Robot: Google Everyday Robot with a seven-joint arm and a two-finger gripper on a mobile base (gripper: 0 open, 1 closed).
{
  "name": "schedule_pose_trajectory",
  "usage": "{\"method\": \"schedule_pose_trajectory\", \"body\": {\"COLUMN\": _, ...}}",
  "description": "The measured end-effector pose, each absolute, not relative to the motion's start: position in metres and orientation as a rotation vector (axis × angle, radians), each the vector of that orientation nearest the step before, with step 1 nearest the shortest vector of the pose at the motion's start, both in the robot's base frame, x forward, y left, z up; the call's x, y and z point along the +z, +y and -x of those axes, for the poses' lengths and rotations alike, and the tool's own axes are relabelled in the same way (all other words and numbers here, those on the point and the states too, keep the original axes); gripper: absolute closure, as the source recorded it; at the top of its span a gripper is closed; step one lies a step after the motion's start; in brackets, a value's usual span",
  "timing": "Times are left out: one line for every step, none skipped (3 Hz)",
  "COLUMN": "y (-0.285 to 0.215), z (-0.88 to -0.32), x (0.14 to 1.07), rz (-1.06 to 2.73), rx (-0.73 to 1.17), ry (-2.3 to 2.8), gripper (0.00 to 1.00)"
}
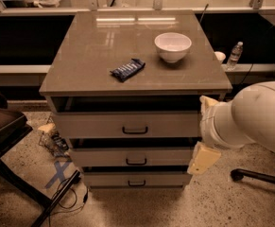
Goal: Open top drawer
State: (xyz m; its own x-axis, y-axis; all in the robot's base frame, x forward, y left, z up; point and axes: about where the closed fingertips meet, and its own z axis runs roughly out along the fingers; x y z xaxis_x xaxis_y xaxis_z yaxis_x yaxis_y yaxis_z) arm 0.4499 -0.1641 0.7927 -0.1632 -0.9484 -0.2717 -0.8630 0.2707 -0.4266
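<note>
The top drawer [104, 125] is the tallest of three grey-beige fronts in the cabinet, with a small dark loop handle [135, 130] at its middle. A dark gap shows between its front and the tabletop. Its front stands about in line with the two fronts below. My arm's big white link [257, 117] fills the right side, and a beige segment [203, 158] hangs from it beside the cabinet's right front corner, level with the middle drawer. My gripper itself shows there, open; its beige fingers are beside the top and middle drawers.
On the cabinet top [90, 56] lie a white bowl [173, 46] and a dark blue snack packet [127, 69]. A dark chair [4, 126] stands at the left, cables and blue tape on the floor [61, 174]. A chair base [255, 175] is at the right, a water bottle [235, 55] behind.
</note>
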Motion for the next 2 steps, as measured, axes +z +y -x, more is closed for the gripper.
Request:
{"method": "schedule_pose_trajectory", "body": {"y": -0.164, "z": -0.45, "x": 0.792, "rz": 1.629, "rx": -0.232, "ry": 2.066, "gripper": 0.0}}
{"method": "schedule_pose_trajectory", "body": {"y": -0.154, "z": -0.453, "x": 0.776, "rz": 1.664, "rx": -0.223, "ry": 2.062, "gripper": 0.0}}
